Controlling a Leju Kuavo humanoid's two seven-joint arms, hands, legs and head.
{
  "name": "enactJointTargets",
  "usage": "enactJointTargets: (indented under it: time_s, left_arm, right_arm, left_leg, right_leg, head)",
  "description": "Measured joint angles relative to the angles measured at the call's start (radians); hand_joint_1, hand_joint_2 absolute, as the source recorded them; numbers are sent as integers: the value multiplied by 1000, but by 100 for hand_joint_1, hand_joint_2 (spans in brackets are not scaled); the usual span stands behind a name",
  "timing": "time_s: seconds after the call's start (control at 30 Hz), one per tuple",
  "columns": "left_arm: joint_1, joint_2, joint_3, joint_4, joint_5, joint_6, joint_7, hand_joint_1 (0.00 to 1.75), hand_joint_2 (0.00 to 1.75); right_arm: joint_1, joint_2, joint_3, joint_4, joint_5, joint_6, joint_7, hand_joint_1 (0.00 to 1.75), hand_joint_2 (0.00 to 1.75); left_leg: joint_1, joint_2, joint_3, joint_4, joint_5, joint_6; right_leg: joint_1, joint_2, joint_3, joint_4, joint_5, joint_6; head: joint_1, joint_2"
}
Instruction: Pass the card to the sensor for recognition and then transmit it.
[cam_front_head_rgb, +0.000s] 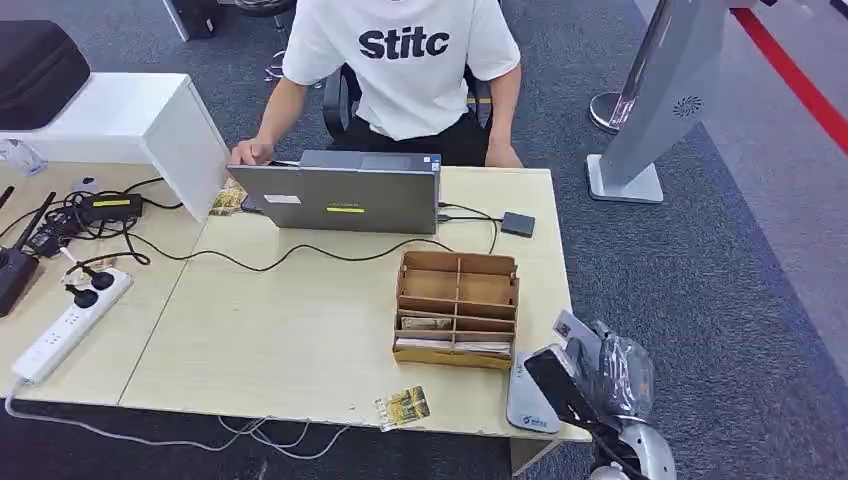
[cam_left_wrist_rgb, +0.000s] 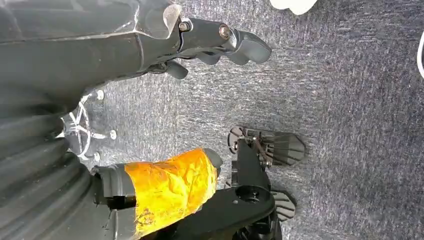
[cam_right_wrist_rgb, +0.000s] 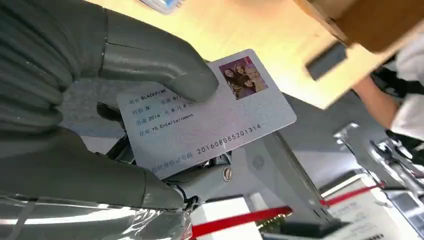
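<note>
From the head view, the right hand (cam_front_head_rgb: 600, 372) is just past the desk (cam_front_head_rgb: 300, 330) corner, near the wooden box (cam_front_head_rgb: 458, 308). It holds the card (cam_front_head_rgb: 574, 326) up in the air. The sensor (cam_front_head_rgb: 530, 395), a flat grey pad, lies on the desk edge right beside the wooden box. The card is near the sensor but not on it. Another card (cam_front_head_rgb: 403, 407) lies at the desk edge, a little way from the wooden box. A person (cam_front_head_rgb: 405, 70) sits on the far side of the desk, behind the laptop (cam_front_head_rgb: 340, 198).

From the left wrist view, the left hand (cam_left_wrist_rgb: 150, 120) hangs over the carpet. Its fingers (cam_left_wrist_rgb: 240, 45) are apart and hold nothing. One has orange tape (cam_left_wrist_rgb: 170, 187) on it.

From the right wrist view, the thumb (cam_right_wrist_rgb: 165, 67) presses on the card's face and the fingers (cam_right_wrist_rgb: 200, 180) sit under it, so the card is held tight. The wooden box is blurry above it.

I think picking up is done. Touching the card to the sensor is still left, and then handing it over.
</note>
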Motion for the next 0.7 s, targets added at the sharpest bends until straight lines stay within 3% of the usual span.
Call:
enactJointTargets:
  time_s: [0.2, 0.33, 0.47, 0.7]
  left_arm:
    - [0, 0, 0, 0, -7, -2, 0, 0, 175]
    - [-11, -2, -3, 0, -25, -3, 10, 0, 175]
    - [-38, -9, -23, 0, -45, 0, 32, 0, 175]
    - [-71, -26, -62, 3, -52, 5, 53, 0, 175]
  right_arm:
    - [-14, 0, 18, -40, 2, 3, -4, 175, 175]
    - [-113, 8, 91, -36, 57, 100, 59, 175, 175]
    - [-268, 34, 204, 70, 81, 170, 140, 175, 175]
    - [-442, 71, 325, 262, 90, 187, 213, 175, 175]
  left_leg:
    - [0, 0, -1, 0, 0, 0]
    - [0, 3, 0, 0, 0, 0]
    - [0, 2, 0, 0, 4, -1]
    - [0, 0, -1, 0, 6, -2]
  right_leg:
    - [0, 1, 0, 0, 0, 0]
    - [0, 3, -1, 1, 1, -1]
    - [0, 3, -1, 2, 3, -2]
    - [0, 1, -1, 2, 4, -3]
  head:
    - [0, 0]
    - [0, 0]
    - [1, 0]
    - [0, 0]
